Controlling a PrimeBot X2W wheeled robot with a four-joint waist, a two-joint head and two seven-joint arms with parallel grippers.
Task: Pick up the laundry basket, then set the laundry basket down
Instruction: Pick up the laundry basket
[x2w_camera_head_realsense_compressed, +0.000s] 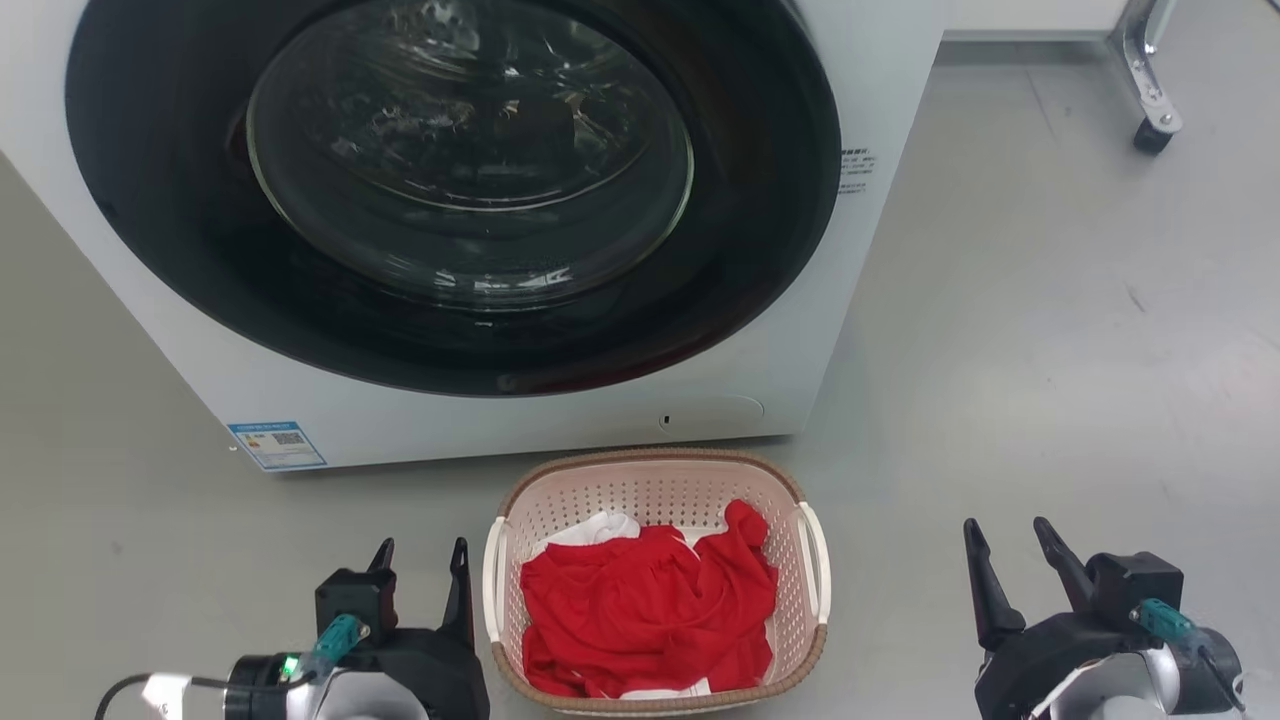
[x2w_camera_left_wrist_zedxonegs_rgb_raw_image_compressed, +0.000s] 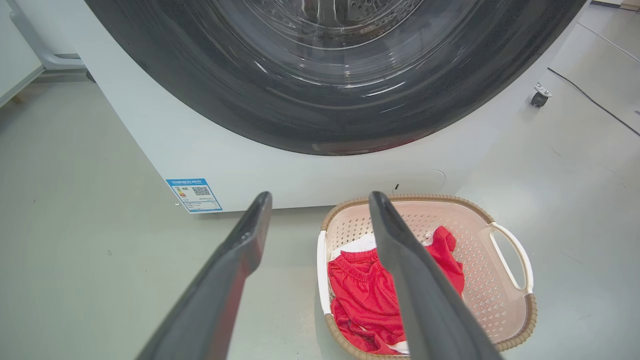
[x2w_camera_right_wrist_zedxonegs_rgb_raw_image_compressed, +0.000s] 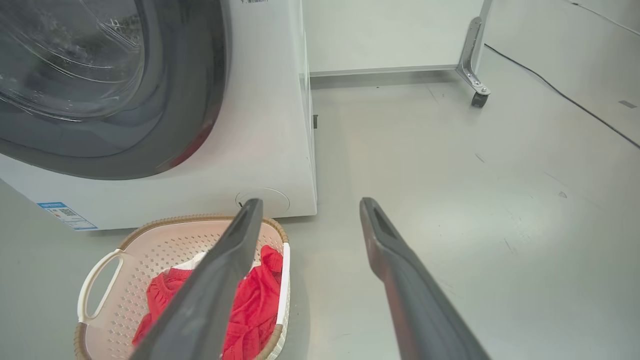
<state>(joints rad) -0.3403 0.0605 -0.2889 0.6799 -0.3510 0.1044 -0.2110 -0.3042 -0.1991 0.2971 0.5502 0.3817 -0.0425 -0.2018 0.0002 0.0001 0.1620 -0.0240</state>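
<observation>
The left claw (x2w_camera_head_realsense_compressed: 422, 552) and right claw (x2w_camera_head_realsense_compressed: 1005, 530) are held spread, nothing gripped. The laundry basket (x2w_camera_head_realsense_compressed: 650, 490) is seen between them at lower centre, nearer the left.

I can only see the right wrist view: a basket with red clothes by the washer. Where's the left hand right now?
Observer: In the head view the left hand is open, close beside the laundry basket's left handle, not around it.
Operator: Is my right hand that close on its side?
Observer: No. The right hand is open, with a wide strip of floor between it and the right handle.
Operator: Only red clothes in there?
Observer: No, a white cloth peeks out under the red garment at the near edge.
</observation>
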